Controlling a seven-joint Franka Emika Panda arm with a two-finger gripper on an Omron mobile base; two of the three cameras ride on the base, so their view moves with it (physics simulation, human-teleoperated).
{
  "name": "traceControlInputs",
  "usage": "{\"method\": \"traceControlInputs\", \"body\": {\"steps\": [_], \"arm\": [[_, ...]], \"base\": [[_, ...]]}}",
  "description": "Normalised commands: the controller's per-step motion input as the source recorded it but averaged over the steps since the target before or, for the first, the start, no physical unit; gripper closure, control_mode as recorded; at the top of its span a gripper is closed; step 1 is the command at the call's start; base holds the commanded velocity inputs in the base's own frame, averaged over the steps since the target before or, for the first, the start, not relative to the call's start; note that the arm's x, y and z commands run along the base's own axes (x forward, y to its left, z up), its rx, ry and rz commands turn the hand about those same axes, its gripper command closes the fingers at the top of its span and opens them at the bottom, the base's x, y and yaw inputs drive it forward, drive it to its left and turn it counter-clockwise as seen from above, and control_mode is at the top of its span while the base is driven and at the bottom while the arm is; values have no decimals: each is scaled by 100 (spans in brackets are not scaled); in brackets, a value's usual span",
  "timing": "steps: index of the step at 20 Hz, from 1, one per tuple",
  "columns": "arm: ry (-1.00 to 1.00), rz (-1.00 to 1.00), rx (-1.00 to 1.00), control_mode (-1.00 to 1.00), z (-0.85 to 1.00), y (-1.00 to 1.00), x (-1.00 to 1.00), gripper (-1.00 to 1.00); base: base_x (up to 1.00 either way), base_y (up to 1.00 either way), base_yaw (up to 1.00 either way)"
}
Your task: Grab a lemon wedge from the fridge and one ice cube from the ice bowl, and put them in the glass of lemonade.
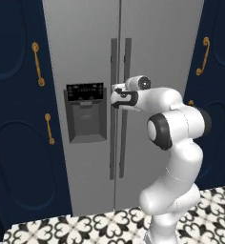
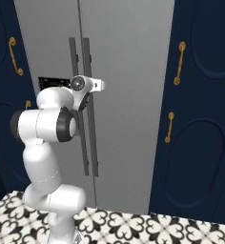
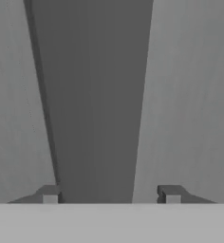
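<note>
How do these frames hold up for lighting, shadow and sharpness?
Left base view: flat, even light, no glare on the fridge, floor tiles crisp. Right base view: equally even, the navy cabinets dark, their panels still clearly readable. Hand view: soft and low in detail, the dark handle a broad band with straight, clean edges between the fingertips.
</note>
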Motion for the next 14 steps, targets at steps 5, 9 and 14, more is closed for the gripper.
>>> {"method": "traceControlInputs", "body": {"steps": [5, 9, 14], "arm": [[0, 0, 0, -100, 0, 0, 0, 100], [-10, 0, 1, -100, 29, -30, -27, 100], [-11, -11, 0, -100, 52, -85, -75, 100]], "base": [[0, 0, 0], [0, 0, 0], [0, 0, 0]]}}
